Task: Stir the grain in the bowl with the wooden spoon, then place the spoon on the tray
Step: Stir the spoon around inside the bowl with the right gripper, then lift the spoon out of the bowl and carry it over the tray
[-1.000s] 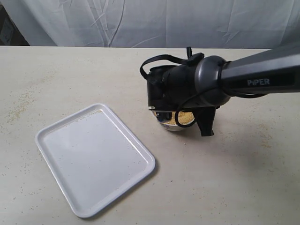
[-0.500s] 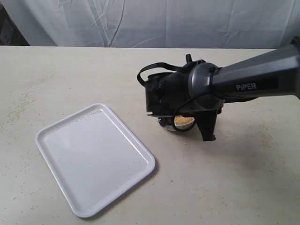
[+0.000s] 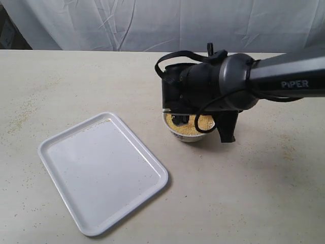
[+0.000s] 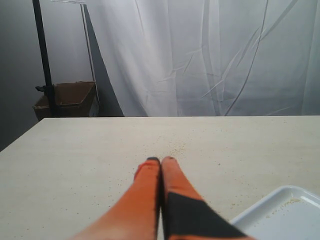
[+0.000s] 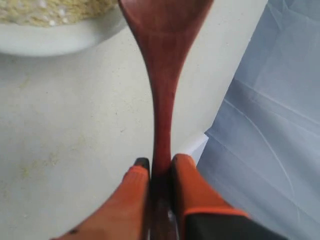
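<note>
My right gripper is shut on the slim handle of the dark reddish-brown wooden spoon. The spoon's oval end reaches toward the small white bowl heaped with yellow grain. In the exterior view the right arm's wrist hangs over the bowl; part of the grain shows beneath it, and the spoon is hidden there. The large white tray lies left of the bowl with only a few stray grains on it. My left gripper is shut on nothing, well above the table; a tray corner shows beside it.
Loose grains are scattered on the beige table. A white cloth backdrop hangs behind the table's far edge. A cardboard box and a dark stand pole are beyond the table in the left wrist view.
The right wrist has swung over the bowl, first toward the left and then back to the right and slightly up, uncovering more of the grain. The tray and bowl stayed put.
</note>
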Robot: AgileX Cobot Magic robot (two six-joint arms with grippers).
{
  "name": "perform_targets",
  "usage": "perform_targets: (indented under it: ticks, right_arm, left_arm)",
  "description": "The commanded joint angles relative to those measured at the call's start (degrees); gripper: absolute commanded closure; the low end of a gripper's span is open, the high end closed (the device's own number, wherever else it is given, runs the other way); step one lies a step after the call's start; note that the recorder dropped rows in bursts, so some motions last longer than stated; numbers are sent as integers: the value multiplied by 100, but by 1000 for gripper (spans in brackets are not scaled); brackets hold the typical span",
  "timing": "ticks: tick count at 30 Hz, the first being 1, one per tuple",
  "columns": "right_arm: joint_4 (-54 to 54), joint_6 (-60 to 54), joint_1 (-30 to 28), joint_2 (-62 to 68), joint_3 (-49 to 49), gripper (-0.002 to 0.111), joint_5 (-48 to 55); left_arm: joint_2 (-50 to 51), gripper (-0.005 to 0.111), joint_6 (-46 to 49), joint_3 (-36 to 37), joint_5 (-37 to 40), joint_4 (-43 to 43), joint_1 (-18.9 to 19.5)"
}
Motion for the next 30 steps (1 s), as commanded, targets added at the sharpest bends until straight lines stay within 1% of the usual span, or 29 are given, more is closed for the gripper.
perform_targets:
  ticks: [1,3,7,10,12,13,15,16,18,21,25,28,30]
  right_arm:
    - [-70,0,-24,-331,-18,109,84]
    - [-21,0,-24,-433,-18,109,84]
    - [428,0,-24,-429,-18,109,84]
    - [196,-1,-24,-378,-18,109,84]
    - [82,537,-24,-378,-18,109,84]
    - [264,647,-49,-378,-18,109,76]
    - [679,217,-49,-353,-18,109,-71]
    - [693,183,-49,-353,-18,109,-32]
    - [738,396,-49,-392,-18,109,-116]
    - [1048,397,-20,-561,-26,109,-456]
    - [2055,305,109,-835,-221,109,-1243]
    - [3100,-182,223,-879,-370,109,-1981]
    - [4014,-757,328,-756,-432,109,-2513]
  left_arm:
    - [-28,106,-26,28,8,-13,-26]
    - [-28,106,-26,28,8,-13,-26]
    - [-28,106,-15,28,8,-13,-26]
    - [-28,106,-15,28,8,-13,-26]
    - [-28,106,-15,28,8,-13,-26]
    - [-28,106,-15,28,8,-13,-26]
    - [-28,106,-25,28,8,-13,-26]
    - [-28,106,-25,28,8,-13,-26]
    - [-28,106,-25,28,8,-13,-26]
    - [-28,106,-25,28,8,-13,-26]
    - [-28,106,-15,28,8,-13,-26]
    - [-28,106,-15,28,8,-13,-26]
    - [-28,106,-15,28,8,-13,-26]
